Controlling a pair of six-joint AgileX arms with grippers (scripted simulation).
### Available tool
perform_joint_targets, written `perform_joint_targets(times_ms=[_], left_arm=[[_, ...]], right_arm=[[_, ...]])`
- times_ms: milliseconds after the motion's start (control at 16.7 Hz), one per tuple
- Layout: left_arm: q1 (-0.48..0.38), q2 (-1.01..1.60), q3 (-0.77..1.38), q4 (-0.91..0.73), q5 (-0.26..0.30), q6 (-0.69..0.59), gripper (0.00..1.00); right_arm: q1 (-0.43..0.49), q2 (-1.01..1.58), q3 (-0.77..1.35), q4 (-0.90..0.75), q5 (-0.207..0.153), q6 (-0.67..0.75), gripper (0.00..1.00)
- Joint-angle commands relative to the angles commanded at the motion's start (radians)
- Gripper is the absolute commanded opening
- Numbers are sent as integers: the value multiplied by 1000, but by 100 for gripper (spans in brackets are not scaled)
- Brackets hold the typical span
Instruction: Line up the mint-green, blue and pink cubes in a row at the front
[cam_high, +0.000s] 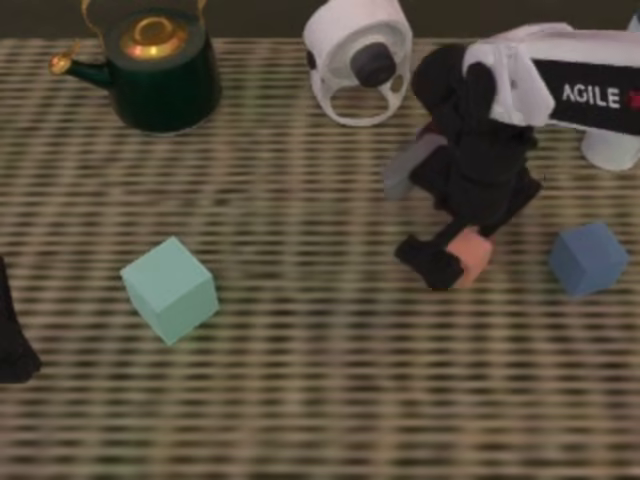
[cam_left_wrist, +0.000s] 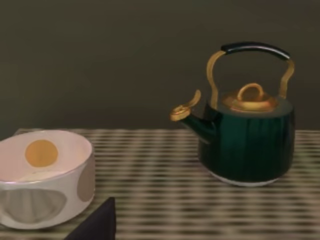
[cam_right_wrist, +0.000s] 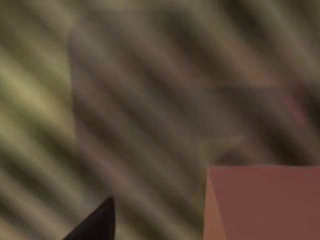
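So the right gripper (cam_high: 450, 262) is down on the pink cube (cam_high: 473, 255), right of centre on the mat (cam_high: 320, 400); one black finger (cam_high: 428, 262) sits to the cube's left with a gap between, so it's not actually clamped; blue cube (cam_high: 587, 258) is just to the right, mint cube (cam_high: 170, 289) well off left; left arm (cam_high: 12, 345) parked at the left edge; kettle (cam_high: 160, 65) and white cup (cam_high: 358, 58) at the back.
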Motion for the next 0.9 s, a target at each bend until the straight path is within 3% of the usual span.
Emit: perform_joint_targets(times_ms=[360,900], left_arm=[[0,0,0,0,0,0,100],[0,0,0,0,0,0,100]], right_arm=[[1,21,-39,50,0,1,100],[1,21,-39,50,0,1,32]])
